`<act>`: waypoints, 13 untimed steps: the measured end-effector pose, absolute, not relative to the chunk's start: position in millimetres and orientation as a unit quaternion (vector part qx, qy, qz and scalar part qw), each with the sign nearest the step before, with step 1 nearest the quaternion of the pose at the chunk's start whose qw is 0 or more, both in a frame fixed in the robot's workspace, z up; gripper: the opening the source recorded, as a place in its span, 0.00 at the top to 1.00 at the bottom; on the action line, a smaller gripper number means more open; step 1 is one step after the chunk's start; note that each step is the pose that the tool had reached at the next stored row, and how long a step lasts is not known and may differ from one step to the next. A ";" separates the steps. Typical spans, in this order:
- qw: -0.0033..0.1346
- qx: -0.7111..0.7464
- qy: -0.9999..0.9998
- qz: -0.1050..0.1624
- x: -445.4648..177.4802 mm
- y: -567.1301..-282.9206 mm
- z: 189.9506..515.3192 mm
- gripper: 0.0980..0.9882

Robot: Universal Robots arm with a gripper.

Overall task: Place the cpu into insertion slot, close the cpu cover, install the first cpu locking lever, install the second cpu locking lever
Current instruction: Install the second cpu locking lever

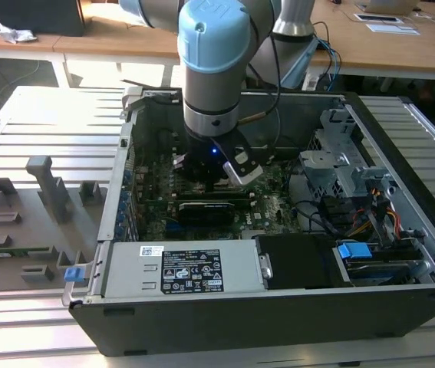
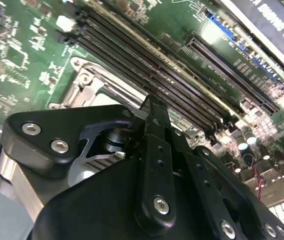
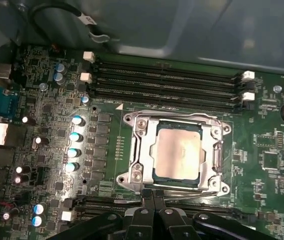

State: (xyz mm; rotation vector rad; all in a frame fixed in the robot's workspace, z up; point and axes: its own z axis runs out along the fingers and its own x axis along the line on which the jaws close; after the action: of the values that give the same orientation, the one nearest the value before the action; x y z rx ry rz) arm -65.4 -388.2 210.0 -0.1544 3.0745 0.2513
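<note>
The cpu (image 3: 177, 151) lies flat in the insertion slot (image 3: 158, 172) on the motherboard (image 3: 106, 165), with the cpu cover (image 3: 217, 150) closed down around it. The gripper (image 3: 154, 196) hangs just beside the socket's edge, fingers pressed together, holding nothing. The chip is square, its edges parallel to the memory slots (image 3: 167, 80).

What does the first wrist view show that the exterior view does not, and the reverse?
First wrist view alone: the square silvery-grey cpu seated in the socket, with the thin metal cpu cover lying closed around it, and the long black memory slots beside it.
Exterior view alone: the open black computer case, the pale blue robot arm, and the grey slatted table.
Both: the green motherboard and the black gripper, low over the socket.
</note>
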 end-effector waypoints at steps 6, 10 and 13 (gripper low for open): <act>0.027 -0.050 0.995 0.082 -79.1 -389.4 206.2 0.99; 0.027 -0.050 0.995 0.082 -91.1 -389.4 206.2 0.99; 0.027 -0.053 0.995 0.082 -95.5 -388.9 206.1 0.99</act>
State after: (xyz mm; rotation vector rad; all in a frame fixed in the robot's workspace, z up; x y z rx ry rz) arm -95.5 -388.9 206.1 -0.1636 3.0737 0.2527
